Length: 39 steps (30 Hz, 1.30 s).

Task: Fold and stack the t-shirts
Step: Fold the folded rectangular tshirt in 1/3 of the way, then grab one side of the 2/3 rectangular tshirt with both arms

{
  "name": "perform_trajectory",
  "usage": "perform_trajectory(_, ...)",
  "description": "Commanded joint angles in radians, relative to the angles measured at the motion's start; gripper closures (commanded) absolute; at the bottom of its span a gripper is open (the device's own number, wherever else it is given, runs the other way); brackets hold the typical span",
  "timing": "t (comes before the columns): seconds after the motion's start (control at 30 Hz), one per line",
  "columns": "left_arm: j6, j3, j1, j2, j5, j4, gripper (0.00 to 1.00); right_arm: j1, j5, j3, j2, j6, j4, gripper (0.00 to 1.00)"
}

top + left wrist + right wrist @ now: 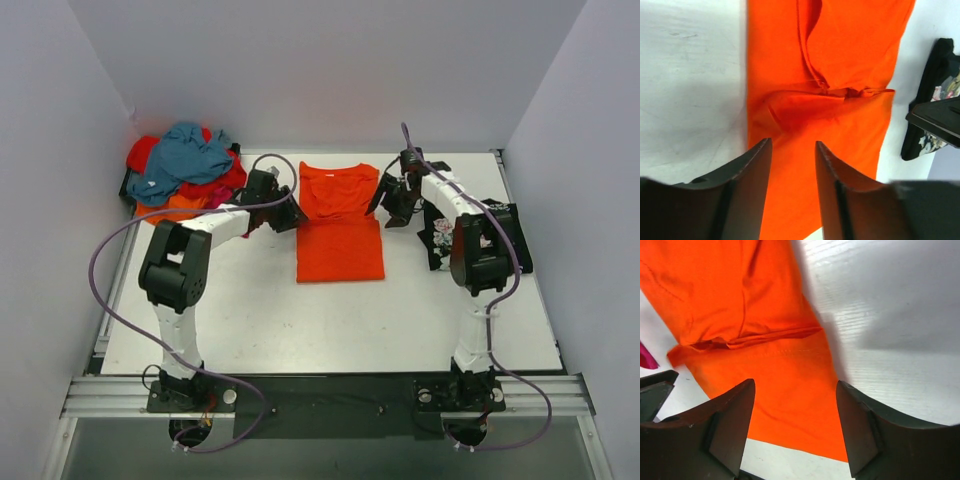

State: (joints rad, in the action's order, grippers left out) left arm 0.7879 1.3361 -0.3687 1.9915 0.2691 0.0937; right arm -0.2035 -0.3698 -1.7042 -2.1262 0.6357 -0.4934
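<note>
Left wrist view: left gripper point(792, 145) fingers spread, nothing btwn them, over orange t-shirt point(840, 60). Right gripper point(795, 385) fingers spread wide, empty, above same shirt's edge. Shirt lies flat mid-table point(300, 330), long axis near-to-far, collar toward back wall point(320, 70). Pile of shirts point(185, 170) in far-left corner; black floral shirt point(437, 245) at right. Tabletop white, walls pale.

Orange cloth t-shirt point(340, 225) lies flat mid-table point(300, 330). Left pincer point(790, 144) over its left edge, right pincer point(795, 386) over its right edge, shirt between them. Heap of crumpled mixed-colour cloth t-shirts point(185, 170) at far left corner. Black floral-print t-shirt point(438, 238) near right edge, partly beneath right arm.
</note>
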Motion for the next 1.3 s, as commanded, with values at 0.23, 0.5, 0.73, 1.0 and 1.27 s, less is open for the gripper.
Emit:
perform_trajectory(0.23,-0.053,-0.323,-0.005,-0.357,-0.016,-0.017,0.39,-0.022,0.063,0.535,0.406,-0.028,0.116,0.48)
perform_trajectory(0.5,-0.019,-0.534,-0.042,-0.5,-0.005,-0.012,0.49,-0.08,0.031,0.718,0.471,-0.022,0.17,0.62)
perform_trajectory(0.73,0.005,-0.572,-0.062,-0.473,0.016,-0.043,0.52,-0.082,0.057,0.707,0.419,-0.025,0.181,0.67)
perform_trajectory(1.0,0.031,-0.58,-0.096,-0.425,0.028,-0.061,0.55,-0.079,0.057,0.681,0.342,-0.028,0.193,0.77)
perform_trajectory(1.27,0.043,-0.578,-0.107,-0.384,0.03,-0.078,0.56,-0.083,0.046,0.695,0.336,-0.028,0.213,0.96)
